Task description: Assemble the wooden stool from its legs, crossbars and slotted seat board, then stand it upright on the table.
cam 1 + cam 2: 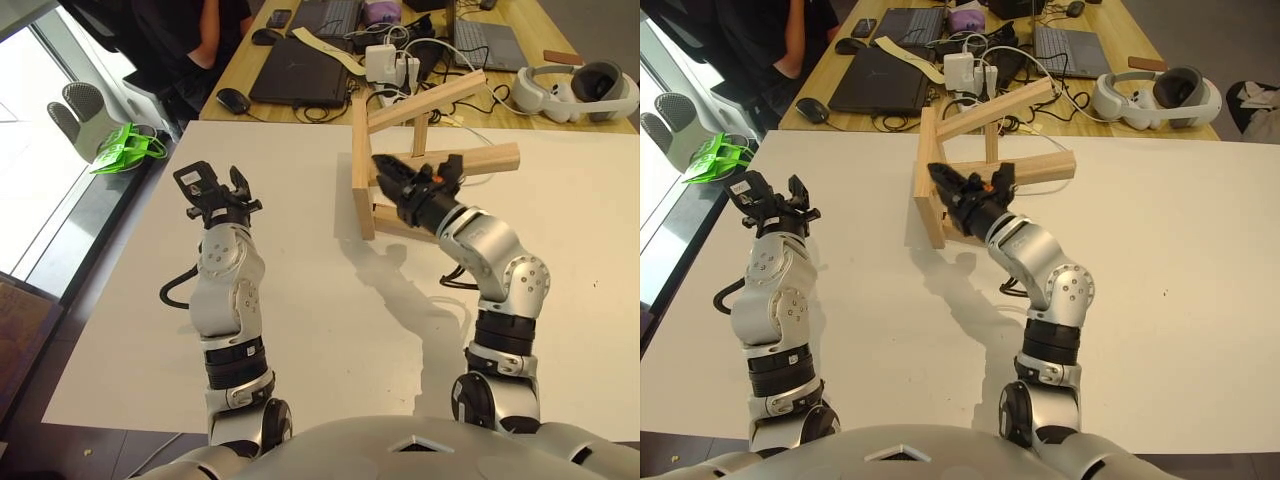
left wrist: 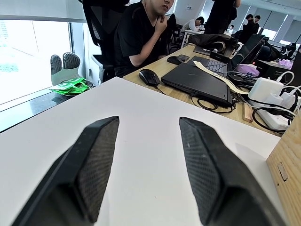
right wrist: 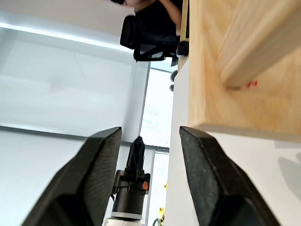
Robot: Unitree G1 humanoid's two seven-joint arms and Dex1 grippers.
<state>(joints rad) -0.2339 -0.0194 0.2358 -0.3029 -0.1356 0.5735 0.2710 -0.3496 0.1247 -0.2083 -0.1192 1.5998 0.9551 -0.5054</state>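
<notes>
Right pincer (image 1: 415,172), jaws apart, hovered beside the wooden stool (image 1: 362,150), tipped sideways at the frame's upper centre; gripping a leg (image 1: 490,158) squarely before levering upright would probably prevent slipping.

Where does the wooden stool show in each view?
Left eye view: stool upper centre, by the right claw.
Right eye view: stool upper centre.
Left wrist view: stool lower right edge.
Right wrist view: stool upper right.
Shared landmark: black laptop behind it.
</notes>
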